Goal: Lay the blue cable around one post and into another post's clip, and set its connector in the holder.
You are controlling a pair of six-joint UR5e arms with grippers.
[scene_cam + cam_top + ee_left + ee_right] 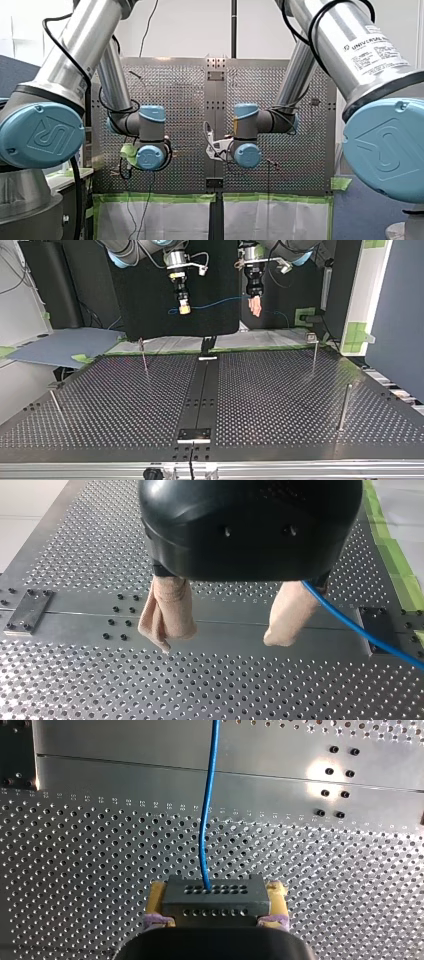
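Gripping the grey connector (215, 906) of the blue cable (207, 810), my right claw (216, 892) hangs above the worktop (75, 870); my left claw (227, 625) (beige pads (167, 612)) gapes wide.

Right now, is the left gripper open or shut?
Open. The left wrist view shows the left gripper with its beige fingers apart, bare table between them; the cable passes outside one finger.
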